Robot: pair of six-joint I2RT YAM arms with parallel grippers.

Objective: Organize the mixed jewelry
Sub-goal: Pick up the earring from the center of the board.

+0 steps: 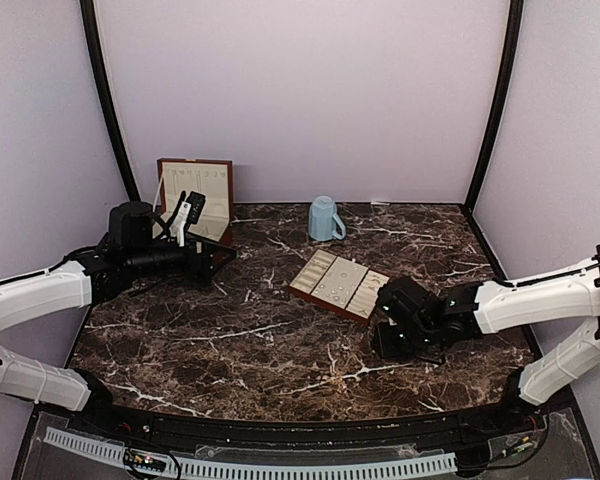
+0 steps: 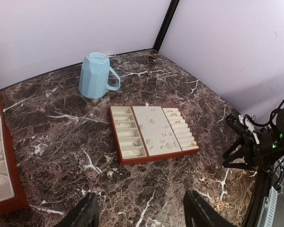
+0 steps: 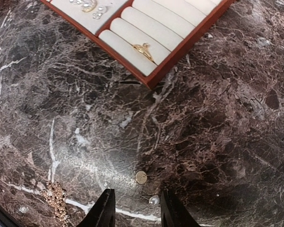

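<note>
Several tiny silvery jewelry pieces [image 2: 157, 135] lie on the middle panel of the cream-lined tray [image 2: 149, 159], which also shows in the top view [image 1: 298, 290]. A gold ring [image 3: 143, 48] sits between the tray's rolls. My right gripper [image 3: 138, 213] is open and low over the table just in front of the tray [image 3: 154, 79]. A small round gold stud [image 3: 141, 177] and a pearl piece [image 3: 154, 200] lie on the marble between its fingertips. My left gripper [image 2: 142, 215] is open and empty, held above the table to the left, well away from the tray.
A gold chain [image 3: 56, 198] lies bunched left of the right gripper. A light-blue mug [image 1: 325, 218] stands upside down behind the tray. An open reddish-brown wooden box [image 1: 195, 195] stands at the back left, behind the left arm. Curtain walls enclose the table.
</note>
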